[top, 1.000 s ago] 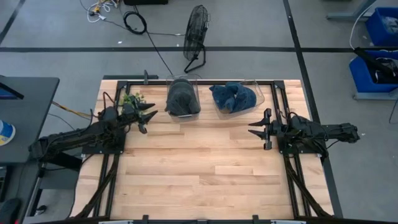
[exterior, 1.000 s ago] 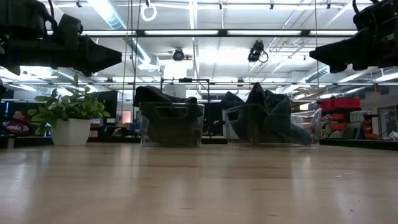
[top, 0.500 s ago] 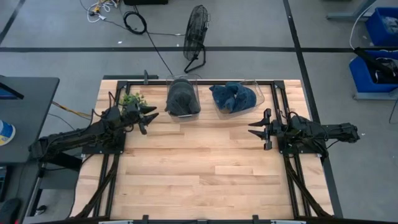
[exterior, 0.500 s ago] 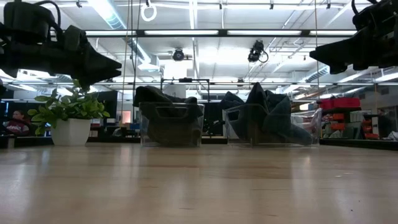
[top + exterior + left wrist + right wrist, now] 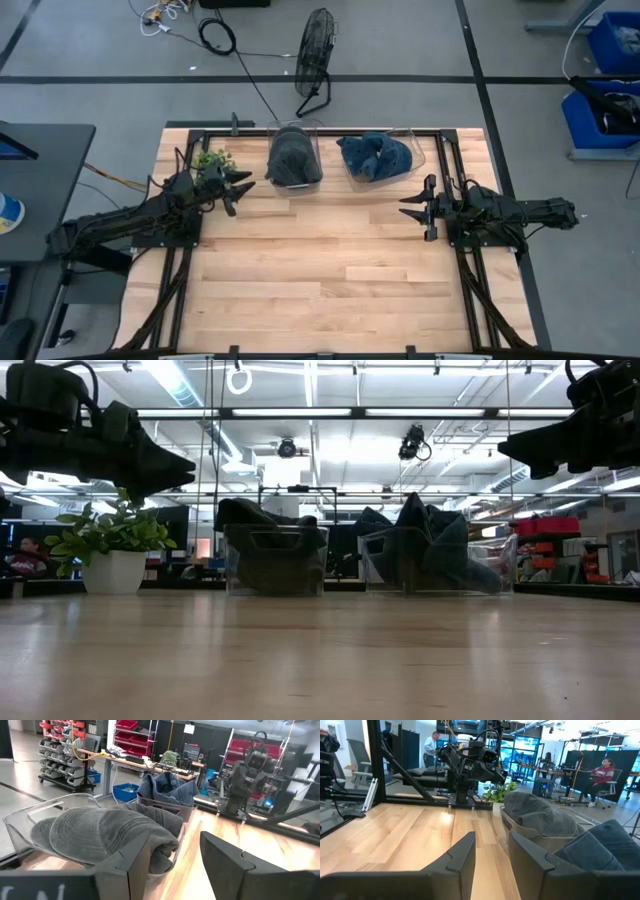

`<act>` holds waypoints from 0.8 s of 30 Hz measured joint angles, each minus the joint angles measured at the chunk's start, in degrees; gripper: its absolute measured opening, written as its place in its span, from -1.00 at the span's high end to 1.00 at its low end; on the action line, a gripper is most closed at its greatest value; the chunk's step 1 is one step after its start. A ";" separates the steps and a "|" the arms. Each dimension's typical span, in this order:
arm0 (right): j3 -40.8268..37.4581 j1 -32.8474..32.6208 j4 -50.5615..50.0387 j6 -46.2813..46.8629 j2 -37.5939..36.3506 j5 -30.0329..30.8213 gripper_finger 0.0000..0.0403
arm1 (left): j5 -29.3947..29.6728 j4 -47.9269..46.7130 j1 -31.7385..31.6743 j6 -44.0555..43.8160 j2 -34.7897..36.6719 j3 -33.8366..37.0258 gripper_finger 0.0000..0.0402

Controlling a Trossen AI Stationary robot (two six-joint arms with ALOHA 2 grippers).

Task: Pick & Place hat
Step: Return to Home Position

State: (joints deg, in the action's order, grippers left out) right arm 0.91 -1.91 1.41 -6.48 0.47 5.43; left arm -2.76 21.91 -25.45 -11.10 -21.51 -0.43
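Left pincer (image 5: 240,190), parted and empty, hangs above the worktop (image 5: 320,270) just beside the left transparent bin (image 5: 320,160), in which the black caps (image 5: 292,155) lie heaped. Right pincer (image 5: 408,207), likewise parted and empty, hangs over the worktop's right side.

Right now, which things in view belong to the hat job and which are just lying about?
Job: black caps, piled in the left transparent bin; blue caps, in the right bin; left gripper and right gripper, both open, empty, raised.
Lying about: potted plant, floor fan, cables, blue crates.
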 joint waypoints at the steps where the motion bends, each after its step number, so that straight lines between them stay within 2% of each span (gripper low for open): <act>1: 0.00 0.01 0.00 0.00 0.00 0.00 0.39 | 0.00 -0.04 0.12 -0.68 0.47 0.00 0.12; 5: 0.00 0.00 0.00 -0.02 0.00 -0.01 0.39 | -0.05 -0.16 0.72 -4.64 2.97 0.00 0.12; 10: 0.00 0.00 0.00 -0.02 0.00 -0.04 0.39 | -0.02 -0.86 0.65 -3.73 9.90 0.00 0.12; 14: 0.00 0.00 0.00 -0.02 0.00 -0.04 0.39 | -1.26 -9.37 0.65 0.56 16.36 0.00 0.12; 18: 0.01 0.00 0.00 -0.02 0.00 -0.04 0.39 | -1.56 -17.85 0.63 -0.07 21.06 0.00 0.12; 24: 0.02 0.00 0.00 -0.02 0.00 -0.07 0.39 | -1.49 -18.82 0.39 0.20 21.50 0.02 0.12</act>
State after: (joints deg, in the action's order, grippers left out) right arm 0.93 -1.91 1.41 -6.50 0.47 5.37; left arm -4.25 3.09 -25.06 -10.90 -0.01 -0.40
